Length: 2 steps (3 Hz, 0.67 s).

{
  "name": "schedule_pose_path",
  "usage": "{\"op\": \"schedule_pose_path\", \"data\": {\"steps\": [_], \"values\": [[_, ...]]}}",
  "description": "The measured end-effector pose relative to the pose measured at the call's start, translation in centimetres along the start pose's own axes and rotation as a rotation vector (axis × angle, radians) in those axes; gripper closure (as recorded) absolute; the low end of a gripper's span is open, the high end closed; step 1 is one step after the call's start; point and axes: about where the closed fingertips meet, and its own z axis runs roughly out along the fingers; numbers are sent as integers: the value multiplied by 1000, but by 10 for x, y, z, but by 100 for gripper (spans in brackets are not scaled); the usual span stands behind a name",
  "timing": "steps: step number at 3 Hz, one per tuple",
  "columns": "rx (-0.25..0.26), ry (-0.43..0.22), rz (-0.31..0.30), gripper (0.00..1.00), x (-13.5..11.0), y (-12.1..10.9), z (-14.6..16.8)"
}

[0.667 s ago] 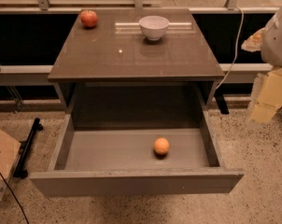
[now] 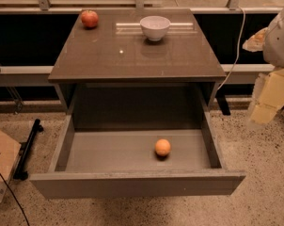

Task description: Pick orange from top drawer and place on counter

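I am watching the small round matte orange (image 2: 162, 147) lying right of centre in the open, wide grey top drawer (image 2: 132, 185), while my pale gripper (image 2: 269, 100) is hanging off to the right of the glossy dark brown counter (image 2: 132, 55), fully open and empty.

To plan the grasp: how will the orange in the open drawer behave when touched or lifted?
The orange is round and lies loose on the smooth bottom of the top drawer, so a sideways nudge would probably roll it. It is small and looks firm, so it is likely light to lift. The gripper hangs right of the drawer, apart from it.
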Motion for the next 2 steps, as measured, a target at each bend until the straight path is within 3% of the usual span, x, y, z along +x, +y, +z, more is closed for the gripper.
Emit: {"op": "schedule_pose_path", "data": {"steps": [2], "values": [[16,-178,-41,0,-26,-5,49]]}}
